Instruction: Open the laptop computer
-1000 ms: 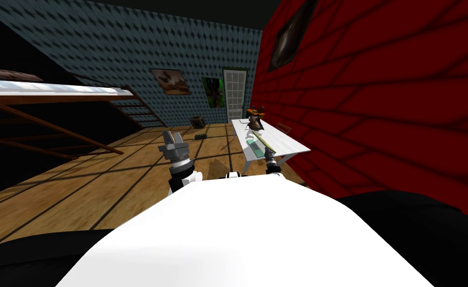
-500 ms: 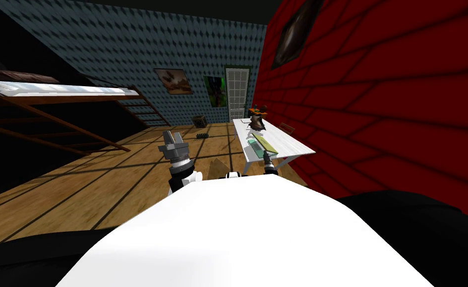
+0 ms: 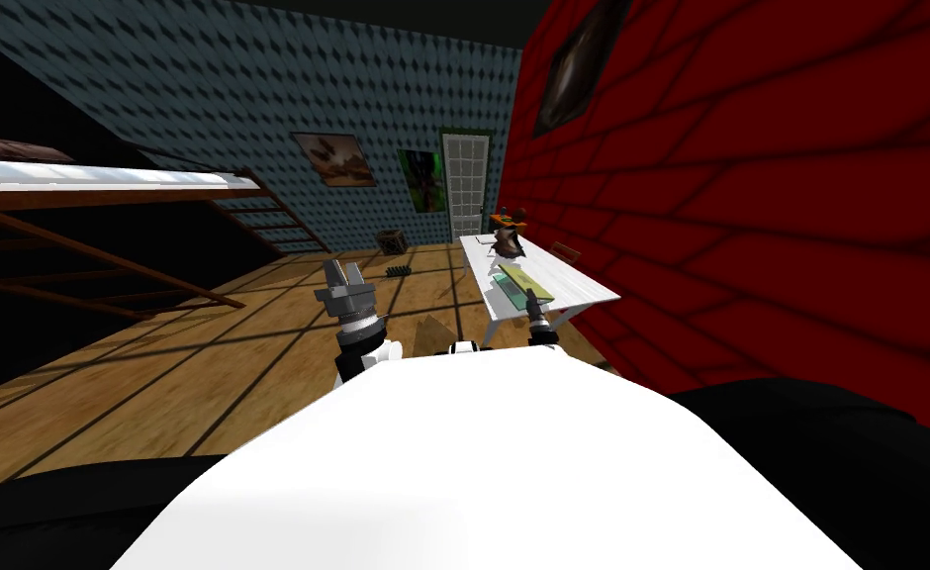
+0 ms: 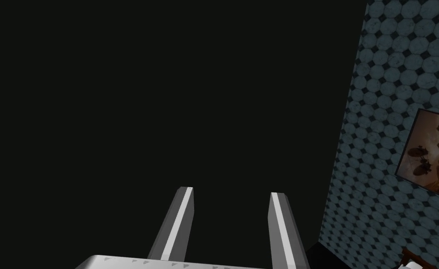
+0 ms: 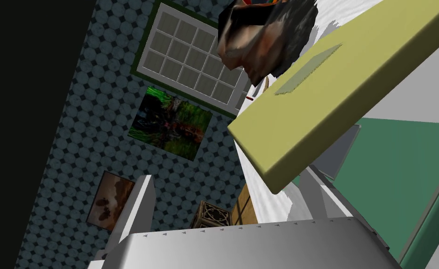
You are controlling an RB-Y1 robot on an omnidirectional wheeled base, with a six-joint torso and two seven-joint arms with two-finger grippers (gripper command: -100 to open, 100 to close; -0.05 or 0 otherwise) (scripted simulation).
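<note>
The laptop (image 3: 522, 284) lies near the front end of a white table (image 3: 577, 282). Its yellow-green lid (image 5: 344, 93) stands partly lifted off the green base (image 5: 391, 168). My right gripper (image 3: 535, 312) is at the laptop's near edge. In the right wrist view its fingers are open wide (image 5: 228, 175), and the lid's corner hangs just beyond them, touching neither finger. My left gripper (image 3: 339, 269) is raised over the wooden floor, away from the table, open (image 4: 232, 191) with nothing between its fingers.
A dark brown lumpy object (image 3: 509, 242) stands on the table behind the laptop. The red wall (image 3: 750, 198) runs close along the table's right side. A raised bed (image 3: 107, 178) is on the left. A crate (image 3: 391, 241) and a white door (image 3: 466, 188) are at the far wall.
My right gripper's fingers have spread from nearly shut to wide open. The yellow-green lid shows broader in the head view. My head view swayed slightly; the left arm kept still.
</note>
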